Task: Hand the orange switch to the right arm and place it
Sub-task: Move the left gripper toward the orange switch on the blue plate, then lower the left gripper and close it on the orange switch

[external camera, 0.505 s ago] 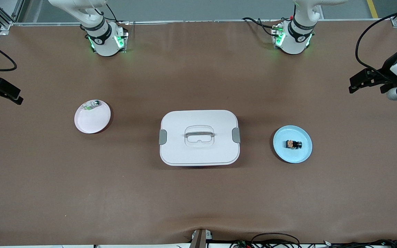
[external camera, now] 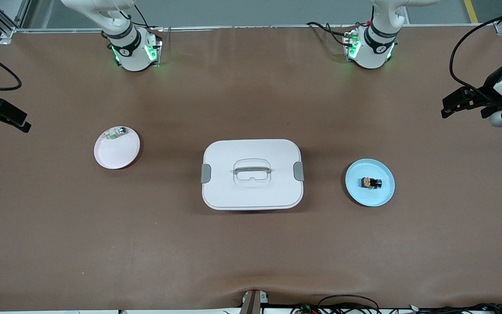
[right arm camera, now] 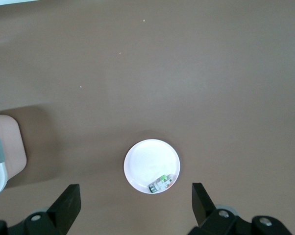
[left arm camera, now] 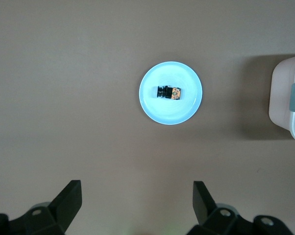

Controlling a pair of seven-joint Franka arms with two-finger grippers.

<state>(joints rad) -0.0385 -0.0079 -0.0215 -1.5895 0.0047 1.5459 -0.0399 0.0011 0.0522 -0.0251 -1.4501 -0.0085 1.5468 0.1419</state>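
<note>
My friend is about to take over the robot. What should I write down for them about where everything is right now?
Left gripper: open, empty, high over the table above the blue plate.
Right gripper: open, empty, high above the pink plate.
Orange switch: lying on its side on the blue plate, toward the left arm's end of the table.
Small green and silver part: on the pink plate, toward the right arm's end.
White lidded box: closed, between the two plates.
Done: nothing yet; the switch is untouched.
Left: left arm picks up the switch, hands it to the right arm, right arm sets it down.
</note>
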